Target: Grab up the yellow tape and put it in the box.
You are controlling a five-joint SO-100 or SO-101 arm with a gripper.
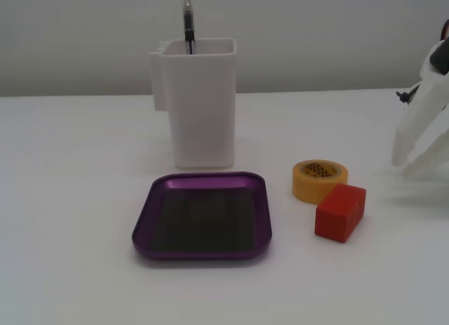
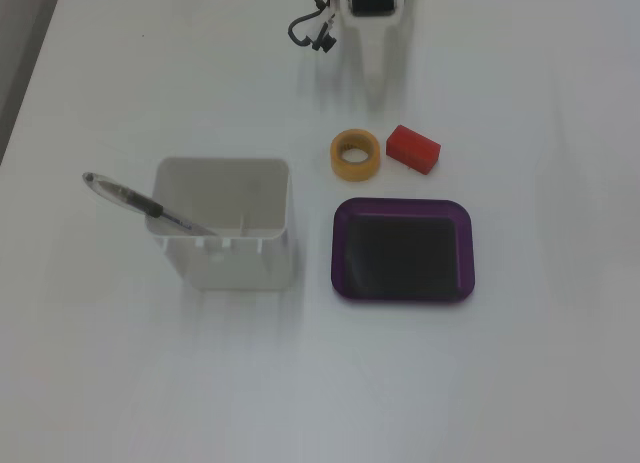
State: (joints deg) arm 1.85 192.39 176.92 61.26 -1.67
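White desk (image 2: pixel 520 383) carries the yellow tape (image 2: pixel 356 154) lying flat, just near of the empty, shut tool (image 2: pixel 377 95) — the box (image 2: pixel 402 290) sits nearer.

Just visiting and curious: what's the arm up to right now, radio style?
Gripper empty, short of the yellow tape, jaws shut. Tape flat on table, outside the purple tray. Red block beside tape.
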